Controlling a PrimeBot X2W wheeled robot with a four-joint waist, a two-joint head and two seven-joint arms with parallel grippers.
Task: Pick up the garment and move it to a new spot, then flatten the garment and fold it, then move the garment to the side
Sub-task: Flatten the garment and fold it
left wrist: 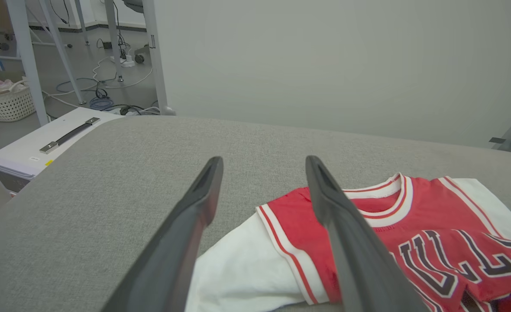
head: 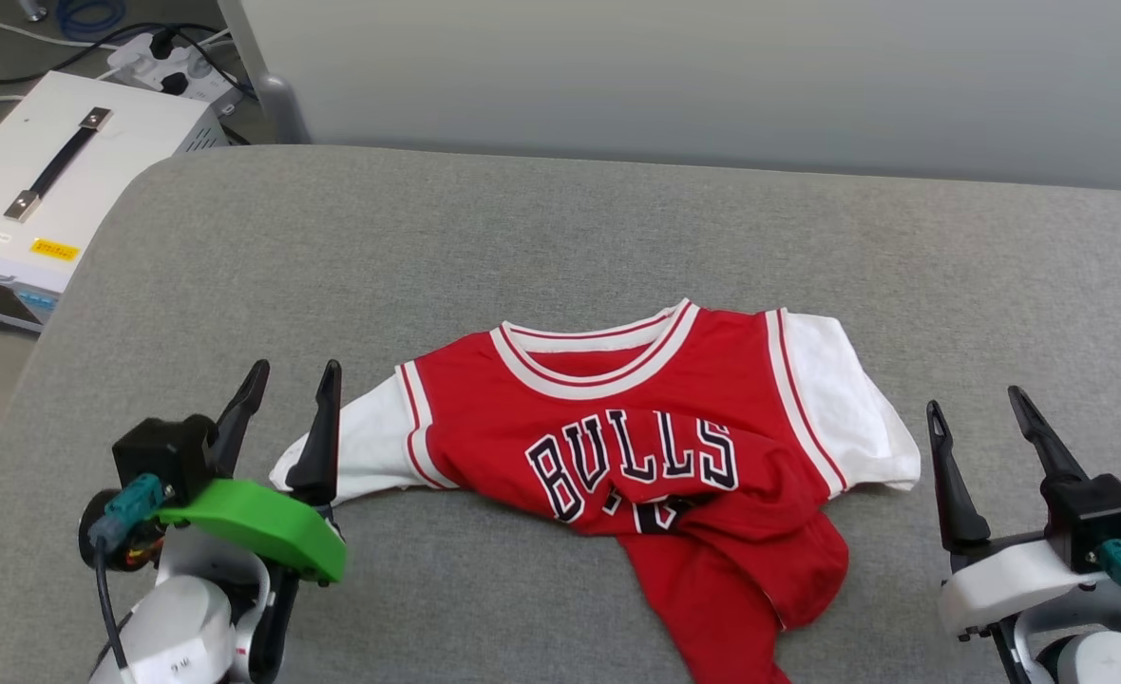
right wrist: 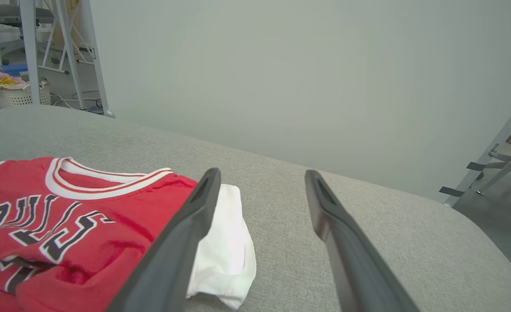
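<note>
The garment [head: 636, 427] is a red jersey with white sleeves and black "BULLS" lettering. It lies face up on the grey cushioned surface [head: 560, 228], its lower part bunched and folded over toward the near edge. My left gripper [head: 294, 375] stands open beside the garment's left white sleeve [left wrist: 242, 268], holding nothing. My right gripper [head: 977, 399] is open just right of the other white sleeve [right wrist: 225, 242], also with nothing in it. In the left wrist view my left gripper [left wrist: 264, 161] spreads above the sleeve; in the right wrist view my right gripper [right wrist: 262, 172] has its left finger over the sleeve's edge.
A white box with a black handle [head: 47, 180] stands off the surface's far left corner, with cables and a power strip [head: 166, 62] behind it. A pale wall [head: 712, 76] runs along the far side. Bare grey surface stretches beyond the garment.
</note>
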